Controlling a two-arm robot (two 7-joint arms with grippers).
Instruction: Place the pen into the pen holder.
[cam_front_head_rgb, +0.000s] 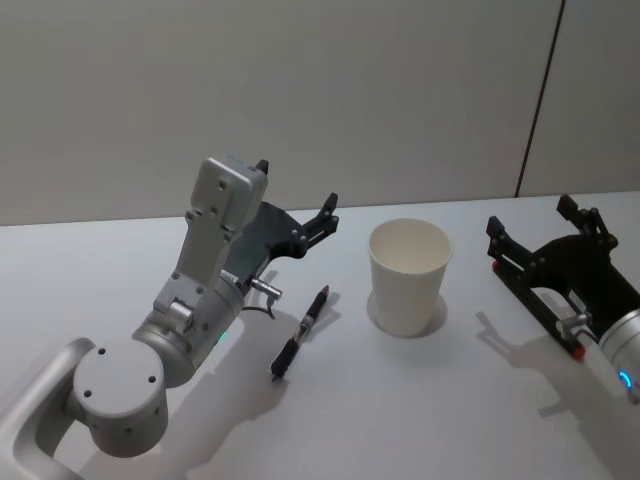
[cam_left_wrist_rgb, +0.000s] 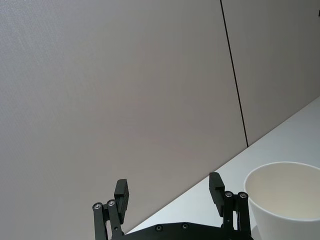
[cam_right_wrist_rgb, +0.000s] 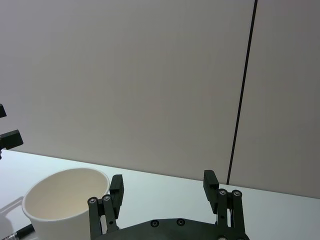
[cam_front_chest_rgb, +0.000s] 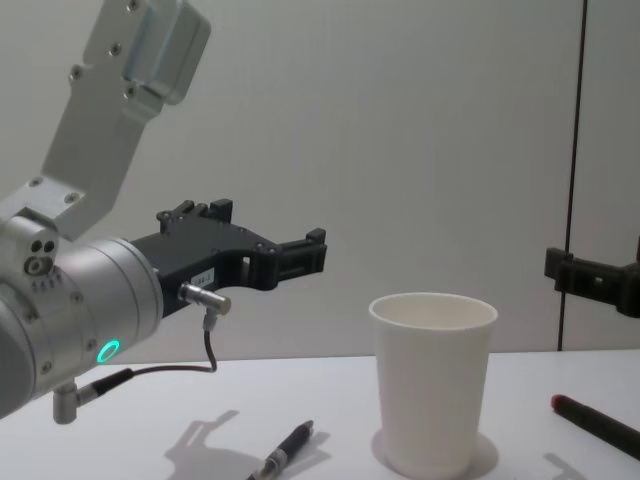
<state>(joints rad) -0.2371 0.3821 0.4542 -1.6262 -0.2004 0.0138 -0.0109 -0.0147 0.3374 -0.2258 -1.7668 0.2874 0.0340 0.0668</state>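
In the head view, a white cup stands upright on the white table, about mid-scene. The pen lies flat on the table just left of the cup, not touching it, one end toward the far side and the other toward the near side. The left gripper hangs above the table on the far side of the pen, with its fingers spread and gripping nothing. The right gripper is to the right of the cup, well apart from it, fingers likewise spread.

In the left wrist view, the left gripper has its two fingers wide apart (bare wall shows between them). The cup sits just beside one finger.

In the right wrist view, the right gripper also has its fingers apart. The cup is beside one finger, open mouth up, and an end of the pen shows on the table past the cup.

In the chest view, the left gripper is held level, higher than the rim of the cup and to its left. The pen lies on the table lower down, left of the cup's base. The right gripper comes in at the right edge, above rim height.
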